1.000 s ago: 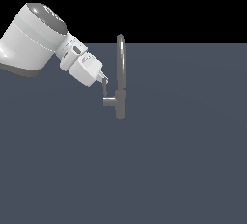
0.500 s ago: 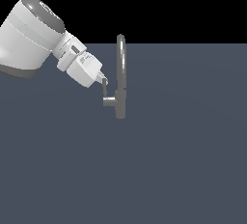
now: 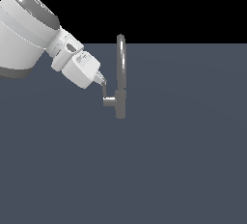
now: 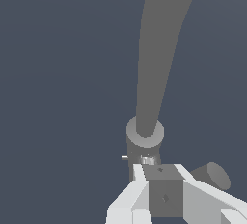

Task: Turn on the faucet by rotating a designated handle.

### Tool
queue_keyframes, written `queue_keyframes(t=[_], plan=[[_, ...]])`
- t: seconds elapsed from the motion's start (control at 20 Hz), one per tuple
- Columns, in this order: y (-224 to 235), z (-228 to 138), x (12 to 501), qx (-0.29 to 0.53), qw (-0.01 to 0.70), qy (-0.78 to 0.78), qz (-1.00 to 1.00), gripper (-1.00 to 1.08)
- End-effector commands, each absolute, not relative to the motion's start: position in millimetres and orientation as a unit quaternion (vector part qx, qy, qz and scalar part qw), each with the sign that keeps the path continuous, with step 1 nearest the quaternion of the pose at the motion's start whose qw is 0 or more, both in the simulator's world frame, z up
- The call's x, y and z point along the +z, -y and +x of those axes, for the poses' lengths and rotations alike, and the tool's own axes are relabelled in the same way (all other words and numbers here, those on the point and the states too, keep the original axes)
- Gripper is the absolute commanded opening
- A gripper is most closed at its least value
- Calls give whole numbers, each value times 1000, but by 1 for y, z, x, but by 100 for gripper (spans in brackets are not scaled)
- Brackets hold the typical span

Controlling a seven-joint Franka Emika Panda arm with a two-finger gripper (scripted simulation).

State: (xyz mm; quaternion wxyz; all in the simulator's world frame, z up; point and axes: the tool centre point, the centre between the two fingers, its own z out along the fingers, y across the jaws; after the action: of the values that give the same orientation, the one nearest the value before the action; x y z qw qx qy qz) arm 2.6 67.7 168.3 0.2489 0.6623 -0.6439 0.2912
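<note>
The grey faucet point(image 3: 120, 66) has a tall arched spout on a thicker base; in the wrist view the spout point(image 4: 157, 59) rises from the base collar. The handle point(image 3: 104, 92) is a thin grey lever on a short stub to the exterior view's left of the base. My gripper point(image 3: 103, 86) comes in from the upper left and its tips sit at the lever's top. In the wrist view the gripper point(image 4: 160, 171) has its white fingers point(image 4: 137, 189) closed on either side of the grey handle block point(image 4: 165, 198).
The faucet stands on a flat dark grey-blue surface point(image 3: 183, 160). My large white arm link point(image 3: 26, 35) fills the exterior view's upper left. A short grey cylindrical stub end point(image 4: 216, 175) shows beside the fingers in the wrist view.
The arm's large link has shifted slightly up and to the exterior view's left. The fingertips stay at the handle, and the handle shows no clear turn.
</note>
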Motion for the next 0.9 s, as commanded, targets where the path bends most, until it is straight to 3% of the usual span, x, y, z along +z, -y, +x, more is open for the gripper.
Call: queue_keyframes(t=[0.0,0.75,0.85], plan=[[-67,-1,166,290,250,643,663,-100],[-62,-50,148,289,252,646,660,-100],[-70,-42,155,295,244,642,665,-100]])
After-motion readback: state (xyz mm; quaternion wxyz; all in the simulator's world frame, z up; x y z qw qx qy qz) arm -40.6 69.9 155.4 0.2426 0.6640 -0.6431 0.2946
